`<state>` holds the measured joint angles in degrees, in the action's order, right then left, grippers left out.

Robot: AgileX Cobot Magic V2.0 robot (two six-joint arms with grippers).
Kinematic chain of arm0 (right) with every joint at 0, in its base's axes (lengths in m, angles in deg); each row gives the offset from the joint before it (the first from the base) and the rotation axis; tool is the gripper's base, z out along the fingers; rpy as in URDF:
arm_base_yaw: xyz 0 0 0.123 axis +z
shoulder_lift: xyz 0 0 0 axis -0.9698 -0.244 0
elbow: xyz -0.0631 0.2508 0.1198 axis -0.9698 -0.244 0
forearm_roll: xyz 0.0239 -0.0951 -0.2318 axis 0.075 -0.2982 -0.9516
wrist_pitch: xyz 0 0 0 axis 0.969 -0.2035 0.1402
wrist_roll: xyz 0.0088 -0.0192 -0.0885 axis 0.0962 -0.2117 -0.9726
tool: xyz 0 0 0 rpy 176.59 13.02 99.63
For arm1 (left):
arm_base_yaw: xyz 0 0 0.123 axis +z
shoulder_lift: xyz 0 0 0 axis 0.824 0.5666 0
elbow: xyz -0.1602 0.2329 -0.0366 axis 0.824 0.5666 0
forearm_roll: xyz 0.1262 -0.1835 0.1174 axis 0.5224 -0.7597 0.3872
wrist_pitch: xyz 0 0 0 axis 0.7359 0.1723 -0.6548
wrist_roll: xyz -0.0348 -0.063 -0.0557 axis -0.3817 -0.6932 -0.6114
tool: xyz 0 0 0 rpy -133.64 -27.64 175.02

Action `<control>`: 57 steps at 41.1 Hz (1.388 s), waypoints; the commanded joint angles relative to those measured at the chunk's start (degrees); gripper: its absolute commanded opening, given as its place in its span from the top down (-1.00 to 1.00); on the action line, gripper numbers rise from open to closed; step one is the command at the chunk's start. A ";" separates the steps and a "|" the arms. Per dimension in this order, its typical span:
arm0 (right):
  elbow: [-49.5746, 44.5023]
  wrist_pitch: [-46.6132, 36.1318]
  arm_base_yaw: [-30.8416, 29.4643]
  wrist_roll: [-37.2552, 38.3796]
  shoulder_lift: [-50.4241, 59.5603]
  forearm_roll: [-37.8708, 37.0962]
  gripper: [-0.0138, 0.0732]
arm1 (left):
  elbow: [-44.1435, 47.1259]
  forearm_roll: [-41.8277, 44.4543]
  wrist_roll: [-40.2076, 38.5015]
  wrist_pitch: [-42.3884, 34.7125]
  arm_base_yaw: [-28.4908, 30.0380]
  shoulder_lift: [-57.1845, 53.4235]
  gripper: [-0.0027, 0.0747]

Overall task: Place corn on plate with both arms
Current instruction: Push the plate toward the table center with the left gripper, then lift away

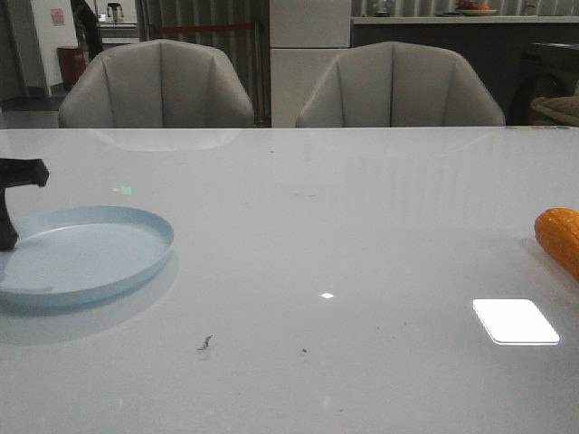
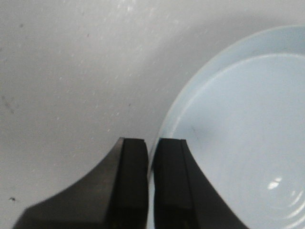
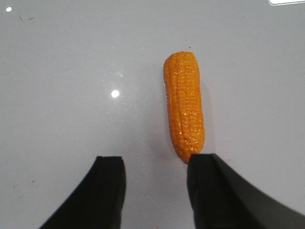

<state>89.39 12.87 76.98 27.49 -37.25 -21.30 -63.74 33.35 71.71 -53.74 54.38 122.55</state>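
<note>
The pale-blue plate (image 1: 99,258) lies on the white table at the far left. My left gripper (image 1: 7,237) stands at the plate's left edge. In the left wrist view it (image 2: 151,143) is shut on the rim of the plate (image 2: 238,119), which runs between the two black fingers. The orange corn (image 1: 559,237) lies on the table at the far right edge, partly cut off. In the right wrist view my right gripper (image 3: 155,162) is open above the table, and one fingertip overlaps the near end of the corn (image 3: 184,107). The right gripper does not show in the front view.
Two grey chairs (image 1: 158,86) (image 1: 398,86) stand behind the table's far edge. A bright light reflection (image 1: 516,321) lies on the table front right. Small dark specks (image 1: 205,343) lie near the front middle.
</note>
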 commanded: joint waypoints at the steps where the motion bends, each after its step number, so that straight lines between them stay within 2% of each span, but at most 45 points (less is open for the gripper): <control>1: 1.76 -3.09 -0.05 -0.09 0.33 -0.27 -0.29 | -5.42 -4.30 -0.26 -0.29 0.15 -2.78 0.67; 9: 1.76 -3.09 -0.05 -0.09 0.33 -0.27 -0.29 | -12.29 -14.21 -0.26 4.38 -0.60 -2.78 0.67; 14: 1.76 -3.09 -0.05 -0.09 0.33 -0.27 -0.29 | -14.21 -17.54 -0.15 6.54 -2.69 -2.78 0.67; 25: 1.76 -3.09 -0.05 -0.09 0.33 -0.27 -0.29 | -14.53 -17.79 -0.15 7.72 -11.49 -2.19 0.67; 30: 1.76 -3.09 -0.05 -0.09 0.33 -0.27 -0.29 | -14.53 -17.15 -0.15 5.56 -14.89 -1.79 0.67; 37: 1.76 -2.91 -0.05 -0.09 0.33 -0.27 -0.29 | -14.32 -17.38 -0.15 4.58 -17.97 -0.19 0.67; 46: 1.76 -2.58 -0.05 -0.09 0.33 -0.27 -0.29 | -14.30 -17.92 -4.30 4.70 -19.71 3.70 0.64; 51: 1.76 -2.54 -0.05 -0.09 0.33 -0.27 -0.29 | -14.30 -18.20 -5.10 4.81 -20.07 4.96 0.47; 57: 1.76 -2.54 -0.05 -0.09 0.33 -0.27 -0.29 | -14.53 -18.20 -4.78 4.88 -20.07 5.09 0.12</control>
<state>89.39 13.71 76.98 27.49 -37.25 -21.30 -76.36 16.90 67.35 -47.40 34.81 130.86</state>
